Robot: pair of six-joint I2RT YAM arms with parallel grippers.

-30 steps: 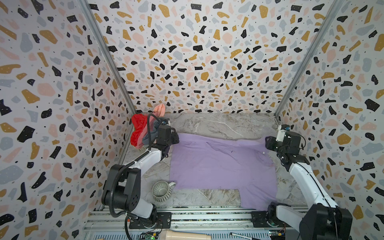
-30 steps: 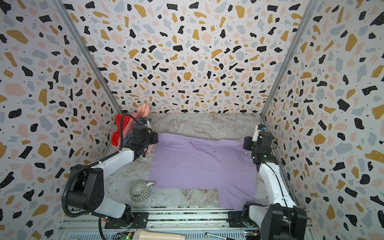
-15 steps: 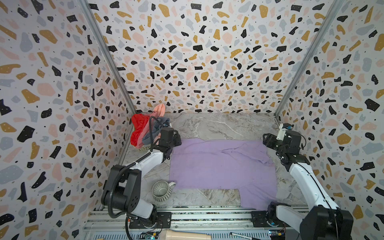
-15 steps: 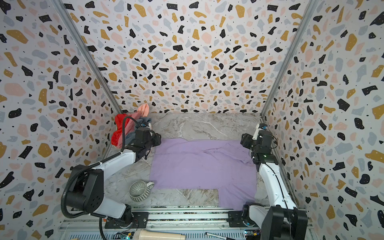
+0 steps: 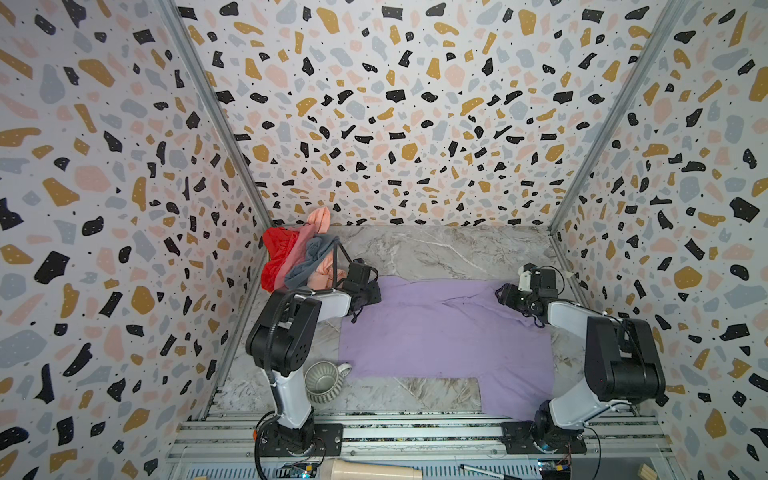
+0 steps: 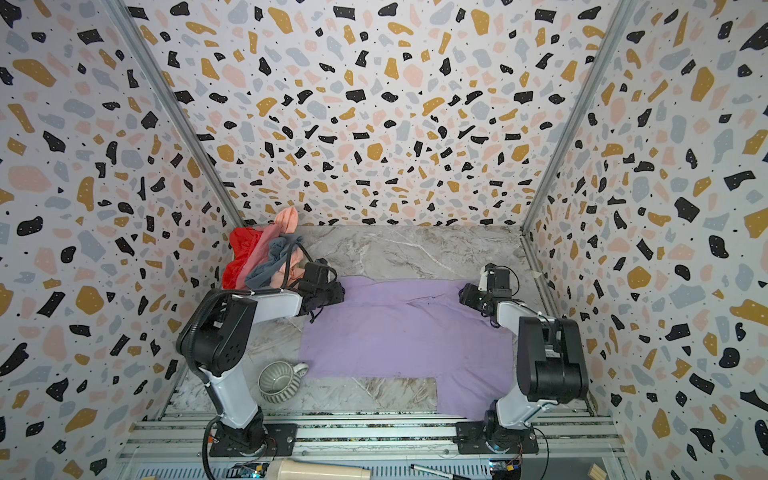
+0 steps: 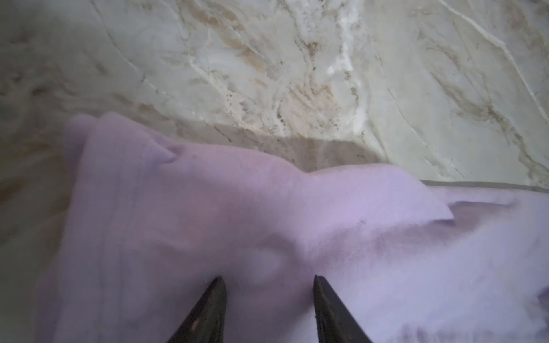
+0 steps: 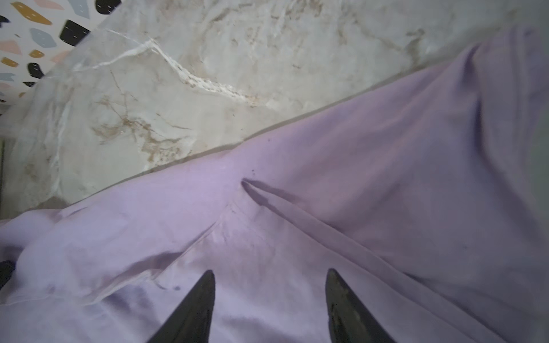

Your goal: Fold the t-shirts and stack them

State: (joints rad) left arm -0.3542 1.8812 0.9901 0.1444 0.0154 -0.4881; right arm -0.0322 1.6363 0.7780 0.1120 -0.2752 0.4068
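Note:
A lilac t-shirt (image 5: 444, 332) (image 6: 407, 332) lies spread flat on the marble table in both top views. My left gripper (image 5: 376, 293) (image 7: 267, 279) sits low over its far left corner, jaws apart, lilac cloth (image 7: 237, 208) lying beneath them. At the far right corner my right gripper (image 5: 500, 293) (image 8: 271, 272) is also open over wrinkled cloth (image 8: 356, 178). Neither has hold of the cloth. The red (image 5: 278, 257), dusty pink (image 5: 301, 249), grey-blue (image 5: 309, 266) and peach (image 5: 320, 218) t-shirts are heaped in the far left corner.
A ribbed grey-green mug (image 5: 322, 380) stands by the left arm's base, close to the shirt's near left corner. Bare marble (image 5: 436, 249) stretches behind the shirt. Patterned walls close in on three sides. A cream cylinder (image 5: 374, 471) and a pen (image 5: 486, 471) lie on the front rail.
Both grippers have shifted inward along the lilac shirt's far edge, the left one coming nearer as well. That edge, uneven a second ago, now lies straighter.

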